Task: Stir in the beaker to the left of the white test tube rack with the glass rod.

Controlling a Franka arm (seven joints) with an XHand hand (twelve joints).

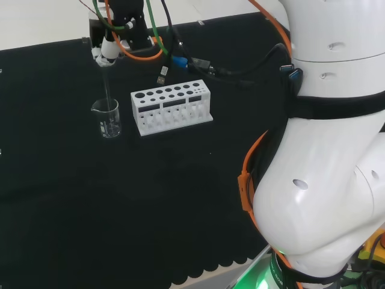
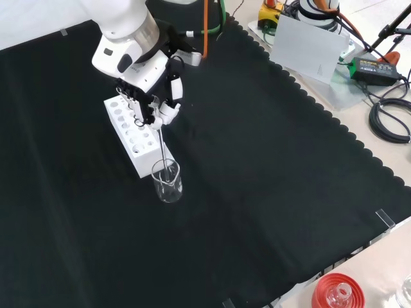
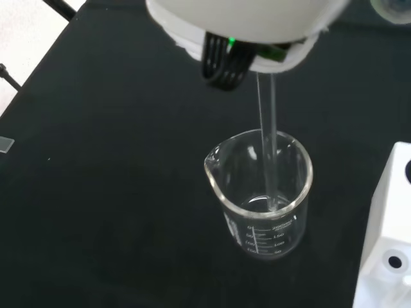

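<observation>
A clear glass beaker [image 1: 109, 119] [image 2: 167, 182] [image 3: 262, 190] stands on the black cloth, left of the white test tube rack [image 1: 171, 106] [image 2: 131, 135] [image 3: 388, 244] in the head view. The hand [image 1: 110, 47] [image 2: 154, 102] hangs above the beaker, its fingers curled round the top of a glass rod [image 1: 106, 90] [image 2: 165, 153] [image 3: 271, 138]. The rod runs straight down into the beaker, and in the wrist view its tip rests near the beaker's bottom. The beaker looks empty or holds clear liquid; I cannot tell which.
Cables and a connector [image 1: 180, 60] lie on the cloth behind the rack in the head view. In the front view a red ribbed stand [image 2: 336, 292] with glassware sits at the bench's near edge, and a power supply and cables [image 2: 379, 64] lie beyond the cloth at right.
</observation>
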